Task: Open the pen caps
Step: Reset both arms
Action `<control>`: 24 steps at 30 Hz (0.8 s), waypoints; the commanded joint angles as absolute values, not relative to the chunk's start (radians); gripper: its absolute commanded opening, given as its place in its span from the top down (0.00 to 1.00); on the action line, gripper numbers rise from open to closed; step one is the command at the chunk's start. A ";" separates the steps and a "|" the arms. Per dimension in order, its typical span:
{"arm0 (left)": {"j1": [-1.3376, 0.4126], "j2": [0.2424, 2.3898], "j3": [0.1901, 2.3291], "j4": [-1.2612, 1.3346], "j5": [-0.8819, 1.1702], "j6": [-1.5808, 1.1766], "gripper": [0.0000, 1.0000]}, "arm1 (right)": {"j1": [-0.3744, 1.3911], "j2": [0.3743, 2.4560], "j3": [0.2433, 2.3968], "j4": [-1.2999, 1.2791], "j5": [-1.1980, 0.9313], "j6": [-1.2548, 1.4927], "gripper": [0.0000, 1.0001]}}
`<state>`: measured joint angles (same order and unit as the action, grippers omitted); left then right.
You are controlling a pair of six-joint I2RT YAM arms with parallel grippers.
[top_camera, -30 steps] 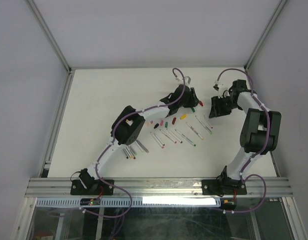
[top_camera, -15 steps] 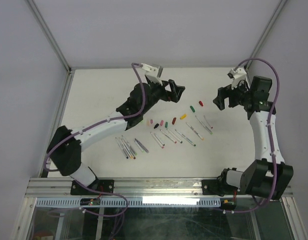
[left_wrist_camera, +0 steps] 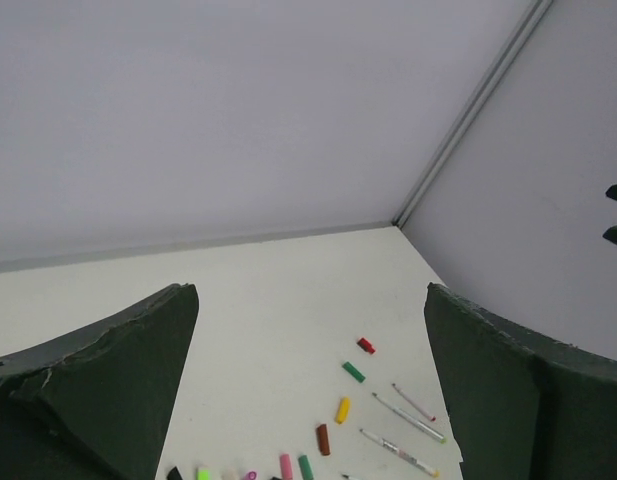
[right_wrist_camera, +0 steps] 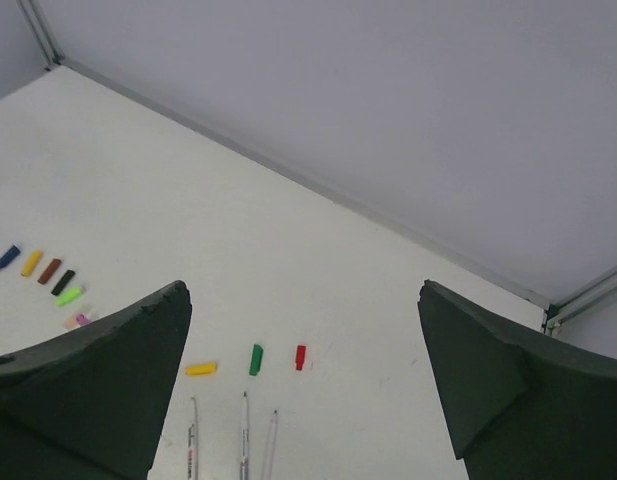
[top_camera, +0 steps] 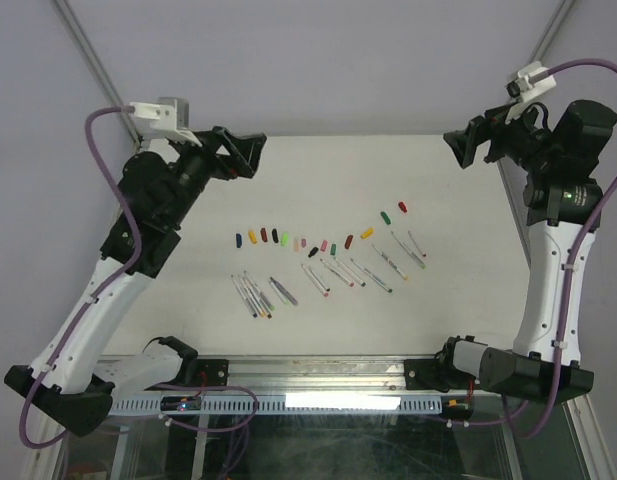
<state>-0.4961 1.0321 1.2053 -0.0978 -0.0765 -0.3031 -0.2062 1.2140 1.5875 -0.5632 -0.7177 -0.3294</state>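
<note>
Both arms have swung up and back from mid-bench (top_camera: pixel 208 195) within the last second. Left claw (top_camera: pixel 249 158) and right claw (top_camera: pixel 467 147) are now released, jaws wide, nothing held. Pen caps (top_camera: pixel 264 234) lie in a loose row mid-bench, just beyond the pen barrels (top_camera: pixel 343 272) (all apparently uncapped). Judgement: the uncapping looks finished and the arms are retiring.

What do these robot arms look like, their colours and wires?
The white-and-black left arm and right arm look alike: slim white tube sections joined by bulky black joint housings. A thin purple cable loops loosely along each, and a small white camera block sits at the wrist. Each pair of jaws is dark green and wedge-shaped, with slightly rough edges.
</note>
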 commanded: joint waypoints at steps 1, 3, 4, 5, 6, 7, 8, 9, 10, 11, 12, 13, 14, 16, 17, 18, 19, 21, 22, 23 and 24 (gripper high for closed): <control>-0.492 1.041 1.462 -0.363 -0.039 -0.289 0.01 | -0.215 1.200 1.701 -0.536 -0.723 -0.153 0.02; -0.492 1.048 1.551 -0.423 -0.024 -0.282 0.01 | -0.215 1.210 1.769 -0.574 -0.728 -0.147 0.02; -0.492 1.050 1.586 -0.448 -0.023 -0.277 0.01 | -0.215 1.211 1.788 -0.586 -0.734 -0.147 0.02; -0.492 1.053 1.621 -0.471 -0.023 -0.270 0.01 | -0.215 1.213 1.805 -0.602 -0.749 -0.147 0.02; -0.492 1.054 1.649 -0.489 -0.023 -0.263 0.01 | -0.215 1.216 1.822 -0.617 -0.764 -0.145 0.02; -0.492 1.054 1.669 -0.503 -0.023 -0.257 0.01 | -0.215 1.218 1.834 -0.625 -0.779 -0.138 0.02; -0.492 1.052 1.683 -0.512 -0.025 -0.253 0.01 | -0.215 1.218 1.844 -0.630 -0.791 -0.124 0.02; -0.492 1.049 1.692 -0.521 -0.026 -0.249 0.01 | -0.215 1.218 1.853 -0.636 -0.804 -0.113 0.02; -0.492 1.046 1.697 -0.529 -0.028 -0.247 0.01 | -0.215 1.217 1.860 -0.642 -0.822 -0.106 0.02; -0.492 1.042 1.699 -0.535 -0.030 -0.244 0.01 | -0.215 1.215 1.867 -0.648 -0.832 -0.100 0.01; -0.492 1.038 1.699 -0.541 -0.032 -0.244 0.01 | -0.215 1.212 1.872 -0.650 -0.831 -0.091 0.01; -0.492 1.035 1.697 -0.544 -0.032 -0.243 0.01 | -0.215 1.209 1.875 -0.650 -0.820 -0.078 0.01; -0.492 1.031 1.695 -0.547 -0.032 -0.243 0.01 | -0.215 1.207 1.879 -0.648 -0.799 -0.061 0.02; -0.492 1.021 1.687 -0.548 -0.030 -0.245 0.01 | -0.215 1.202 1.887 -0.647 -0.762 -0.026 0.02; -0.492 1.019 1.685 -0.548 -0.027 -0.246 0.01 | -0.215 1.199 1.889 -0.646 -0.741 -0.007 0.02; -0.492 1.019 1.684 -0.548 -0.023 -0.246 0.01 | -0.215 1.196 1.894 -0.646 -0.721 0.011 0.01; -0.492 1.018 1.684 -0.548 -0.018 -0.247 0.01 | -0.215 1.194 1.895 -0.647 -0.706 0.026 0.01; -0.492 1.016 1.684 -0.548 -0.013 -0.248 0.01 | -0.215 1.187 1.896 -0.646 -0.684 0.051 0.01; -0.492 1.016 1.683 -0.547 -0.012 -0.248 0.01 | -0.215 1.183 1.893 -0.648 -0.678 0.059 0.01; -0.492 1.014 1.681 -0.546 -0.011 -0.249 0.01 | -0.215 1.180 1.889 -0.648 -0.678 0.064 0.01; -0.492 1.013 1.678 -0.547 -0.009 -0.248 0.01 | -0.215 1.176 1.884 -0.647 -0.679 0.065 0.01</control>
<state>-0.4957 1.0283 1.6749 -0.5575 -0.0383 -0.2699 -0.2073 1.2137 1.8496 -0.6575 -0.7170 -0.0036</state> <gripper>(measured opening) 0.990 0.987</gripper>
